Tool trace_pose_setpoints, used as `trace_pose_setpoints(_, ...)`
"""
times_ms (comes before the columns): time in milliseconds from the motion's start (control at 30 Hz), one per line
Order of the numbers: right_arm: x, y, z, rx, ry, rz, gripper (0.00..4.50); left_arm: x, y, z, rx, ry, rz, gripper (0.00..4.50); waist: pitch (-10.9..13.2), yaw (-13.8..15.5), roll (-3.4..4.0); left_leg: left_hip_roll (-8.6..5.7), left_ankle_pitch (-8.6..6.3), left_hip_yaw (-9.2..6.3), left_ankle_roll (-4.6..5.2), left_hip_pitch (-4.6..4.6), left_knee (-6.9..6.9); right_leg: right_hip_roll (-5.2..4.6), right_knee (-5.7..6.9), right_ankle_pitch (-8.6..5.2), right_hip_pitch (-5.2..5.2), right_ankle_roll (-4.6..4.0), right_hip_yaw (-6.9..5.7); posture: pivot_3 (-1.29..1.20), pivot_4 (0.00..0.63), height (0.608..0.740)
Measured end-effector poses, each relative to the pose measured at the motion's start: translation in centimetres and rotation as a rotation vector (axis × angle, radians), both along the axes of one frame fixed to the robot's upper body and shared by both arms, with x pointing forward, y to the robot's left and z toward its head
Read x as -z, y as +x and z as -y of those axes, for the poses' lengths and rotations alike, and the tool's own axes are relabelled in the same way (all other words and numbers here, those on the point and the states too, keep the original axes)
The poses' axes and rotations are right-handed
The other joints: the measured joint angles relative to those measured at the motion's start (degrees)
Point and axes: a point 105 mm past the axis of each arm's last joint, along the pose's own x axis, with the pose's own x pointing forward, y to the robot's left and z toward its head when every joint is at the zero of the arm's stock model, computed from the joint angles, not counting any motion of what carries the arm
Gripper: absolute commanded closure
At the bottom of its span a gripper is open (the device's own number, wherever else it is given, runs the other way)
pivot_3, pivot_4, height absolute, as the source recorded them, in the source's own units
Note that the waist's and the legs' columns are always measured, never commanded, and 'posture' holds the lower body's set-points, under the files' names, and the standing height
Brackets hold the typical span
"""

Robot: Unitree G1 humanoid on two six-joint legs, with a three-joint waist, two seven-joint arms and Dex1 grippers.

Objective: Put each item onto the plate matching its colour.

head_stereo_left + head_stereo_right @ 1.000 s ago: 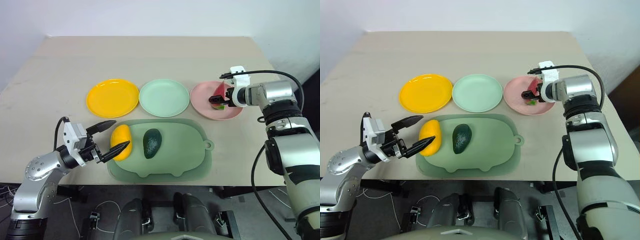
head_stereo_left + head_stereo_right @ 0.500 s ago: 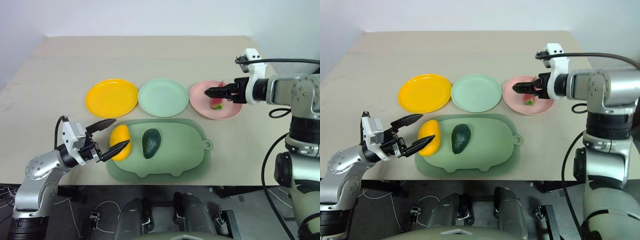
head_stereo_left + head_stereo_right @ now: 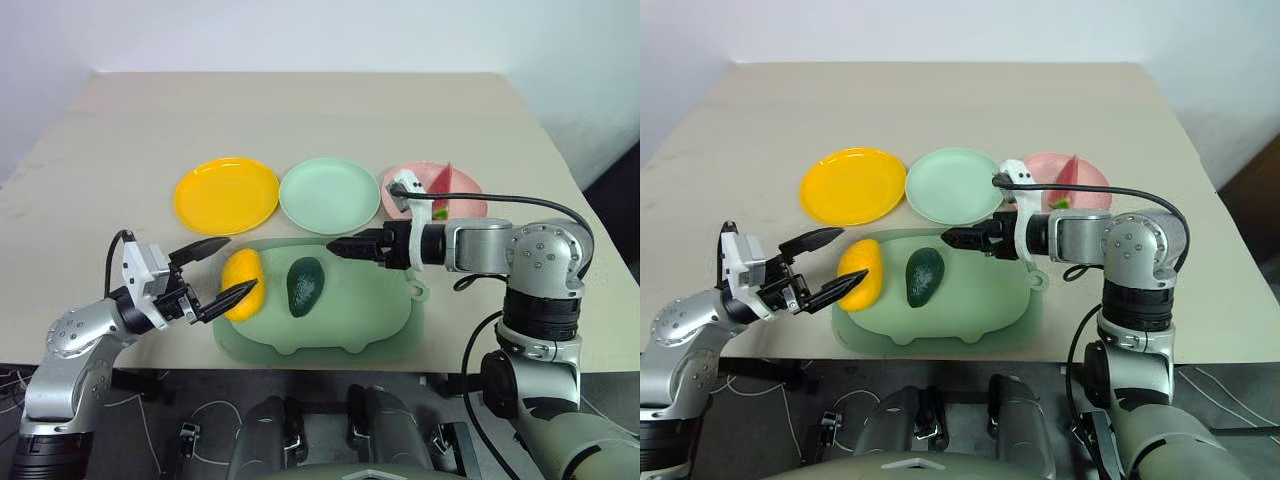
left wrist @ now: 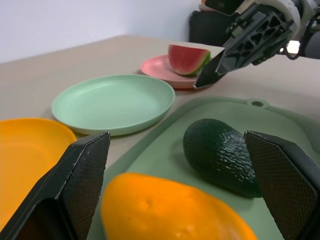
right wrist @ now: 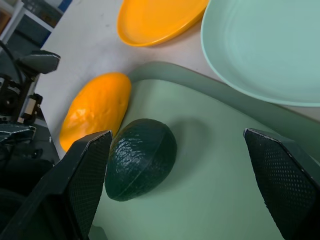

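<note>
Your left gripper point(image 3: 222, 270) has its fingers spread either side of the mango's point(image 3: 241, 284) near end, not pinching it. Your right gripper point(image 3: 337, 245) is spread wide and empty above the tray point(image 3: 385, 325), pointing at the avocado point(image 3: 304, 285). Mango and avocado lie side by side in the tray. The watermelon wedge point(image 3: 449, 186) sits on the pink plate point(image 3: 472, 205); the yellow plate point(image 3: 226, 195) and green plate point(image 3: 330, 195) hold nothing.

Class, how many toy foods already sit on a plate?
1: the watermelon wedge on the pink plate. The mango and avocado lie on the green tray.
</note>
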Motion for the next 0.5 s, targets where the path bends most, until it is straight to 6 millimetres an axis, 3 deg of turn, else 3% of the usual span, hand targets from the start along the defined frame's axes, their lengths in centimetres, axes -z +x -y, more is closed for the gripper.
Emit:
trace_pose_setpoints(233, 2.0, -0.1, -1.9, -0.019, -0.042, -0.125, 0.05, -0.6, 0.0, 0.4, -0.014, 0.0, 0.011, 0.0, 0.0, -0.2, 0.0, 0.02, 0.01, 0.01, 0.0, 0.07, 0.01, 0.04, 0.13, 0.0, 0.0, 0.0, 0.03, 0.0, 0.15, 0.696)
trace_pose_setpoints(500, 1.9, 0.0, -4.1, -0.041, -0.072, -0.175, 0.05, -1.0, 0.3, 0.7, -0.019, -0.003, 0.012, 0.0, 0.0, -0.1, -0.01, 0.0, 0.01, 0.04, 0.01, 0.07, 0.02, 0.06, 0.16, 0.0, 0.02, 0.01, 0.03, 0.0, 0.15, 0.696)
